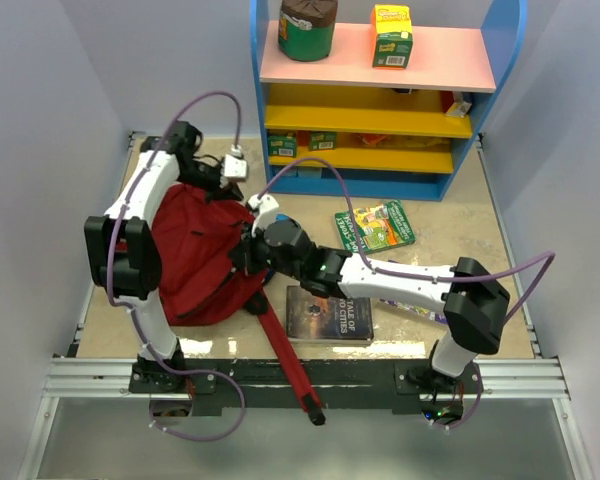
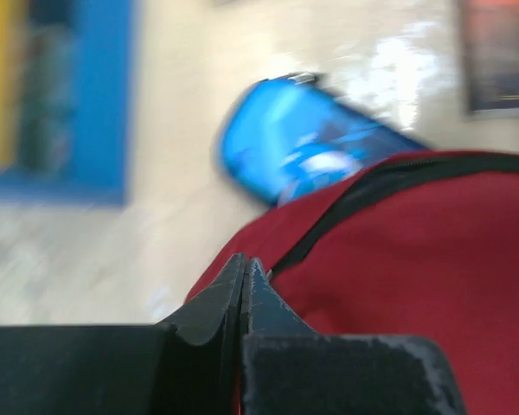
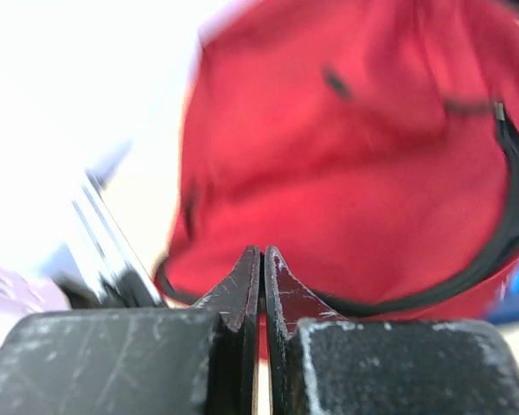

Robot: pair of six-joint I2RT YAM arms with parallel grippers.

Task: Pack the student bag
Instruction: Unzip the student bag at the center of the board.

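Note:
The student bag (image 1: 195, 255), a dark red fabric backpack, lies slumped on the left of the table, one long red strap (image 1: 285, 360) trailing over the front rail. My left gripper (image 1: 218, 187) is at the bag's far edge. In the left wrist view its jaws (image 2: 245, 264) are shut, tips on the red fabric beside the dark zipper (image 2: 346, 207), with red showing between them. My right gripper (image 1: 243, 252) is at the bag's right edge. Its jaws (image 3: 262, 252) are shut against the bag (image 3: 346, 173), a sliver of red between them and the black zipper edge (image 3: 467, 277) just behind.
A blue pencil case (image 2: 303, 143) lies on the table just beyond the bag. A dark book (image 1: 328, 315) and a green book (image 1: 375, 225) lie right of the bag. A blue shelf unit (image 1: 380, 100) holding boxes and a jar stands at the back.

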